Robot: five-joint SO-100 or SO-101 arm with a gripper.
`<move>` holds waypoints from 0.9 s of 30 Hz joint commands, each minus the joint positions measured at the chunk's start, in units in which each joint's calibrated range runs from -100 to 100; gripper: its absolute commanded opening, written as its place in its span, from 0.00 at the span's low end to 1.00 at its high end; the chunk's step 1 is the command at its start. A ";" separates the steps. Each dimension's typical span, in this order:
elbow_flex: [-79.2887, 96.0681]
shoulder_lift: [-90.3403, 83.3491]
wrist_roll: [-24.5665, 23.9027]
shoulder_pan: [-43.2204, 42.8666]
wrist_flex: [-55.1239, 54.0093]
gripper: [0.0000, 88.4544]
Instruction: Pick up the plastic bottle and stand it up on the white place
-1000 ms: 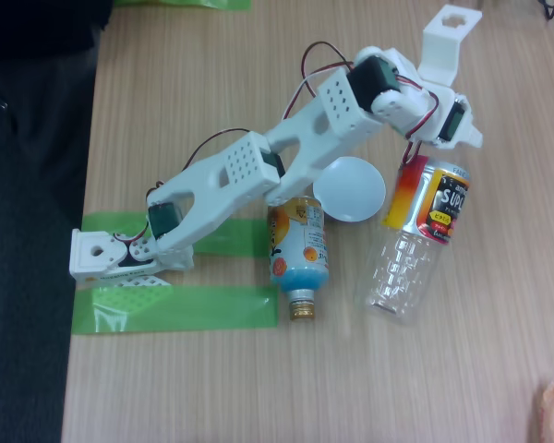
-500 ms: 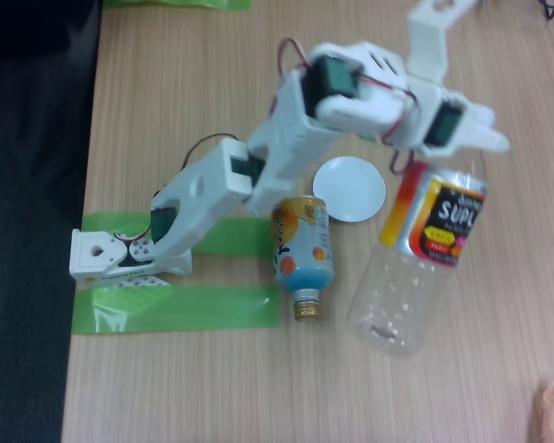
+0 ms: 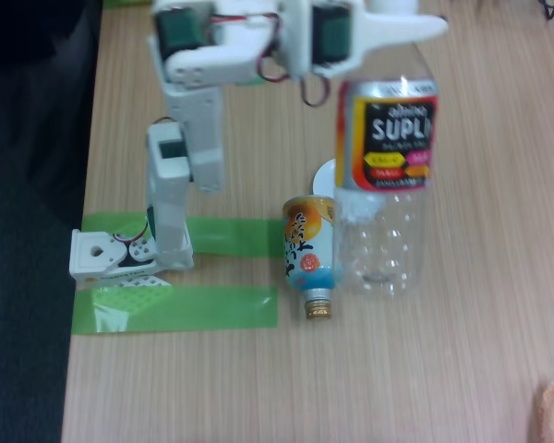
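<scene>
Now the pincer (image 3: 388, 41) gripped the plastic bottle (image 3: 386, 175) near its top (long axis roughly upright), hanging beside the white place (image 3: 325, 173).

Light wood-grain table (image 3: 480, 369), green tape strips (image 3: 175, 307), dark floor at left

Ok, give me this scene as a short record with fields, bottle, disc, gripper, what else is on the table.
bottle: clear bottle lifted off the table, cap end up at the gripper, clear base toward the camera
gripper: gripper at the top edge, shut on the bottle's top
disc: white disc mostly hidden behind the bottle
other bottle: orange-and-blue bottle lying on the table, gold neck toward the camera
tape: green tape by the arm's base
</scene>
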 commanded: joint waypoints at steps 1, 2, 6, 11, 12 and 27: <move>9.15 -6.62 0.34 -2.87 0.12 0.08; 12.68 -8.21 0.34 -3.31 0.04 0.08; 28.17 -15.10 0.03 -5.53 -0.73 0.08; 44.55 -22.83 -0.29 -9.76 -3.65 0.08; 47.36 -24.59 -0.34 -10.64 -5.54 0.08; 82.94 -41.65 -9.52 -18.79 -29.83 0.07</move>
